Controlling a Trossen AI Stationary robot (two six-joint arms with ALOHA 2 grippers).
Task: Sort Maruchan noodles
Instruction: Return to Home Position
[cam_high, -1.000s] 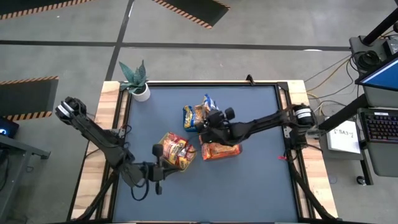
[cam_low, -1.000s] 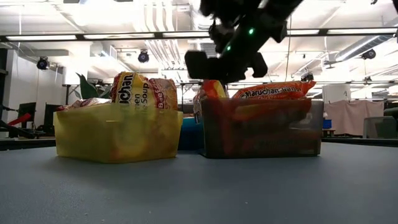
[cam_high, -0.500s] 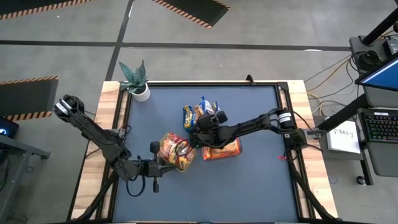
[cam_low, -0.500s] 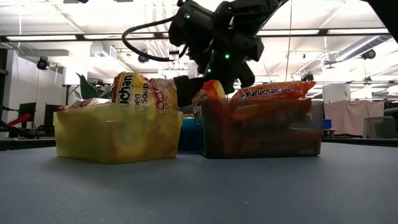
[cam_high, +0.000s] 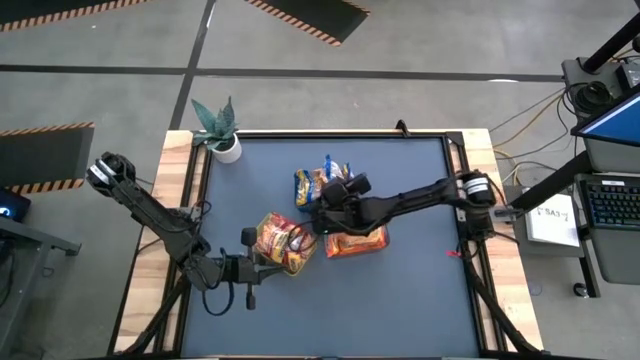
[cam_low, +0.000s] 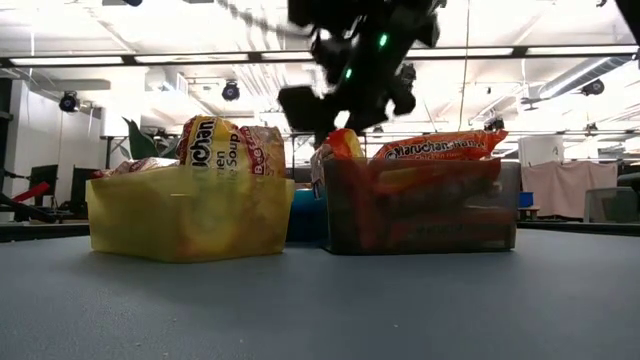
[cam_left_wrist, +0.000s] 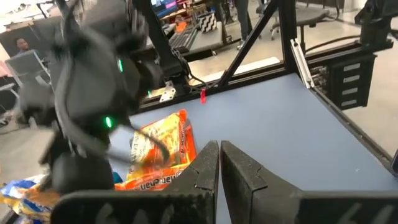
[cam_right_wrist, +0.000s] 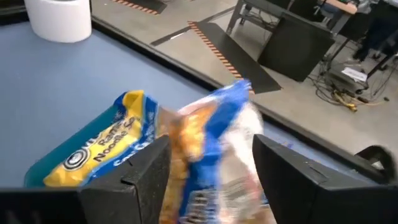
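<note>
Up front, the left gripper (cam_left_wrist: 219, 147) hangs just beside the yellow tray (cam_low: 185, 215), dark fingers pressed together, empty. That translucent tray bulges with crinkly red-orange packets (cam_low: 225, 145). Beside it, the smoky dark tray (cam_low: 420, 205) holds flat orange packets (cam_low: 440, 148). Farther back, the right gripper (cam_right_wrist: 211, 146) hovers over glossy blue-and-yellow packets (cam_right_wrist: 106, 140) in the blue tray (cam_low: 303, 215), fingers spread, gripping nothing.

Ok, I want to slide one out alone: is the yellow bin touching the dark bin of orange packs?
Apart. The low view shows a gap between the yellow bin and the dark bin, with a blue bin showing behind it.
</note>
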